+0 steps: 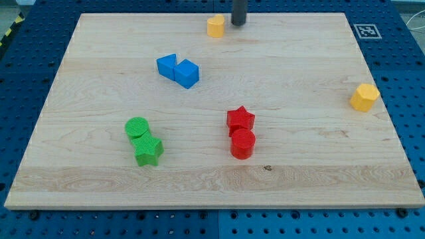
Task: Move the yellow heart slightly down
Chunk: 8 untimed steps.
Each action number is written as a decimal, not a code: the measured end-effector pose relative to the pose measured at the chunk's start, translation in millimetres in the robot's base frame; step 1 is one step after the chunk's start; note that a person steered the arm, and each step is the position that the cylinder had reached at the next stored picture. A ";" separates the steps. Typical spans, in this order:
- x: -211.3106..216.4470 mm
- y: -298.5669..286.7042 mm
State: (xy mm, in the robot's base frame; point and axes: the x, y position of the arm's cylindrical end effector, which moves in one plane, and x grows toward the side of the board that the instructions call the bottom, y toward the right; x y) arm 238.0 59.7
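A small yellow block (215,26), which looks like the heart, sits near the view's top edge of the wooden board (299,153), a little left of centre. My tip (238,24) is just to its right and slightly above, a short gap away, not touching it. A second yellow block (364,97), hexagon-like, lies near the board's right edge.
Two blue blocks (167,66) (187,73) touch each other left of centre. A green cylinder (137,127) and a green star (149,150) sit together at lower left. A red star (240,119) and a red cylinder (242,143) sit together at lower centre.
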 end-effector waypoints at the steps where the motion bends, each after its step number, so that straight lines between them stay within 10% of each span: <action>1: -1.1 -27.1; 4: -43.9 -111.8; 8: -20.3 -70.6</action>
State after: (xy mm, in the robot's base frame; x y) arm 217.7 -10.8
